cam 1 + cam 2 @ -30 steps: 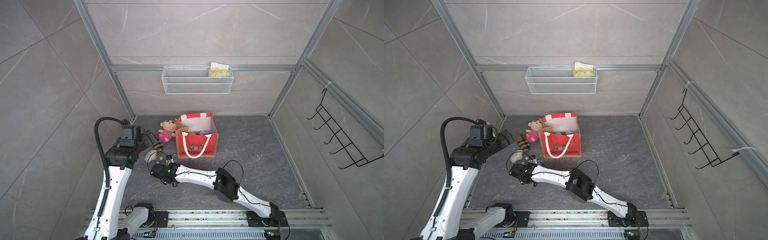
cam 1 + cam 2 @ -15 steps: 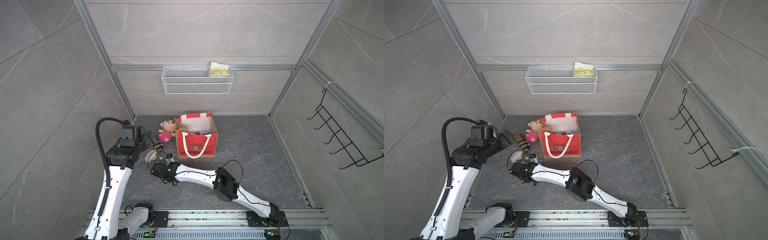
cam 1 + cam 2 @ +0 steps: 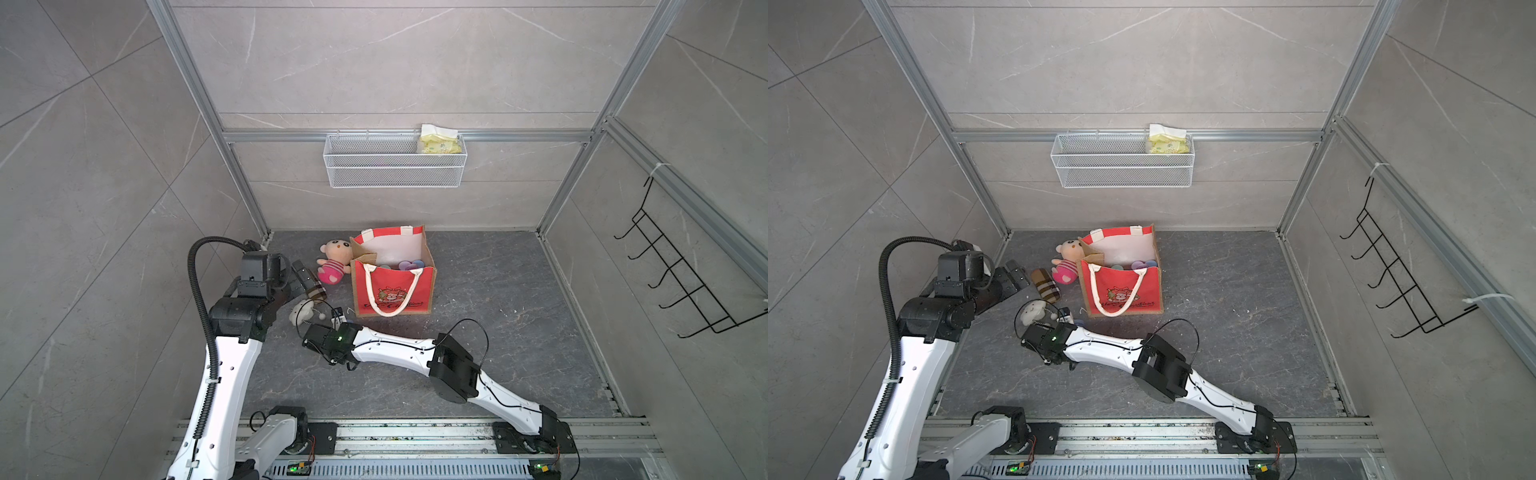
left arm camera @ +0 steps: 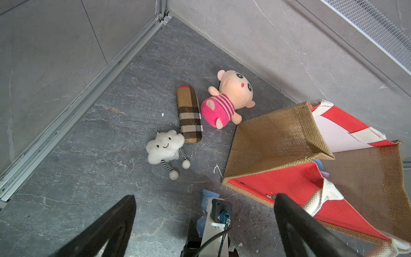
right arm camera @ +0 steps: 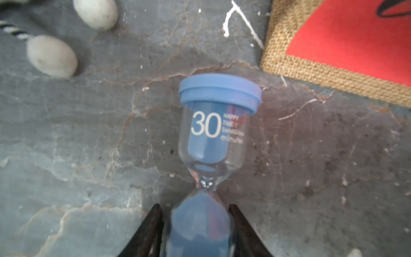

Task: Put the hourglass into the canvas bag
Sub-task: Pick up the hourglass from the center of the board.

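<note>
R hand (image 5: pixel 195 209) pinching hourglass (image 5: pixel 211 124) bulb, just by canvas bag (image 5: pixel 355 33).

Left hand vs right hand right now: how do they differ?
Grip: the left hand is wide open and empty; the right hand is shut on the hourglass, fingers either side of one bulb.
Height: the left hand hangs above the floor; the right hand is down at floor level.
Shared: both are close to the cloud plush, beside the canvas bag.

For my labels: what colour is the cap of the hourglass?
The hourglass has a blue cap, clearest in the right wrist view.
</note>
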Controlling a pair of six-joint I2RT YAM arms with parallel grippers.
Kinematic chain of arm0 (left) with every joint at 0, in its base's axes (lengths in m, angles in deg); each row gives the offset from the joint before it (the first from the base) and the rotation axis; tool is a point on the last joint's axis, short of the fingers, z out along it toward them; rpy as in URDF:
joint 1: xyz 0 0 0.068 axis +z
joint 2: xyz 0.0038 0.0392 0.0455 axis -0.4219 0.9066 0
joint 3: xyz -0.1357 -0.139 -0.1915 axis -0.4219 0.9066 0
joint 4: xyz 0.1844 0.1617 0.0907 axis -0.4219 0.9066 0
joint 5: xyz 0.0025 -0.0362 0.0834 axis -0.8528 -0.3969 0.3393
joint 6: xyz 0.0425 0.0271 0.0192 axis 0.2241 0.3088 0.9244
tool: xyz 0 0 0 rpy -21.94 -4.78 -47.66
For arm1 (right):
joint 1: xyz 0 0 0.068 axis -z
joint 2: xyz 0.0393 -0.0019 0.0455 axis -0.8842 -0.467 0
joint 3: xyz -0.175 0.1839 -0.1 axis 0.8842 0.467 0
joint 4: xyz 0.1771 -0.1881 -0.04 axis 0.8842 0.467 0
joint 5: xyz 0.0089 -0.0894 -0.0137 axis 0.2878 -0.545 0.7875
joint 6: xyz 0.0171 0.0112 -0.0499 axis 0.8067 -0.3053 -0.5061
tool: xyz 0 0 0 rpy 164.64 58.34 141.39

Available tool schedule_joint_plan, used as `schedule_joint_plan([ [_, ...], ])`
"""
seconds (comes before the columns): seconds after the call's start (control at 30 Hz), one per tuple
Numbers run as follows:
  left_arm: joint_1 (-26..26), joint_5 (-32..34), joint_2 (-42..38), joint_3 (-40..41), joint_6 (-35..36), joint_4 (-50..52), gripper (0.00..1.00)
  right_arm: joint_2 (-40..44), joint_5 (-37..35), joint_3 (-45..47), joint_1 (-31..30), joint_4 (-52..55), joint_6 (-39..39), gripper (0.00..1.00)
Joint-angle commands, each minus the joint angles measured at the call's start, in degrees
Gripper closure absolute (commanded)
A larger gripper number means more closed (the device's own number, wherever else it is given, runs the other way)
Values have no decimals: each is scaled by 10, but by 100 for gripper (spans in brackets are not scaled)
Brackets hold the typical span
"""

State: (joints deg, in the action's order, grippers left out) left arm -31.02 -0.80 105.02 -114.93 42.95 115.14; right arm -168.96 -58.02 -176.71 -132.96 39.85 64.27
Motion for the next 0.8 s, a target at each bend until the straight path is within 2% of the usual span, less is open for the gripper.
schedule_joint_plan([
  [0.0, 3, -4, -8, -23, 16, -6, 0, 69, 11, 28, 1, -14, -17, 90],
  [0.33, 3, 0, 10, -76, 34, -1, 0, 209, 42, 153, 1, -58, -36, 97],
  [0.57, 4, -7, 51, -147, 52, 11, 0, 352, 81, 249, 1, -124, -70, 100],
  [0.77, 9, -34, 99, -207, 68, 18, 0, 443, 78, 254, 5, -134, -107, 100],
])
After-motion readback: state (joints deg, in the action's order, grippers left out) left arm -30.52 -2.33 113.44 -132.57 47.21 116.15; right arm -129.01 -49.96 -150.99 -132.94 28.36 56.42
